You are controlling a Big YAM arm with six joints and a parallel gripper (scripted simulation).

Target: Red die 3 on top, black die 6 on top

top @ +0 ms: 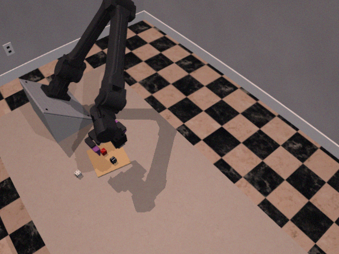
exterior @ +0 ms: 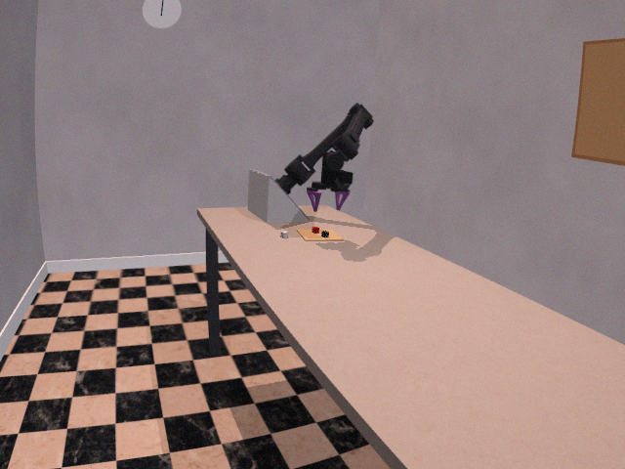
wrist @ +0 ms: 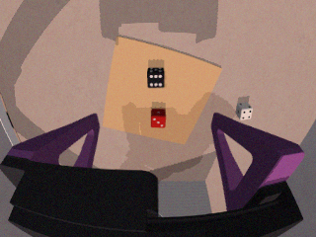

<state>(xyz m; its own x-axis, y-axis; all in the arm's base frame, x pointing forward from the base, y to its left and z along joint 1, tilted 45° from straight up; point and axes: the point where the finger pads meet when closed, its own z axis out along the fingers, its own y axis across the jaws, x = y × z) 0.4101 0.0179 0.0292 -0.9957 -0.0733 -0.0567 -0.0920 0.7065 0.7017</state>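
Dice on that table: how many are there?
3. The red die and the black die lie apart on the tan mat; the white die sits off the mat on the table. None appears hidden.

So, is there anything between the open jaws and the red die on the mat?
Nothing visible. The gripper hangs open above the mat, and the red die lies uncovered below it, apart from the black die.

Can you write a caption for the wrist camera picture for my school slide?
Open end effector hangs above the tan mat holding the red die and black die; the white die sits off it.
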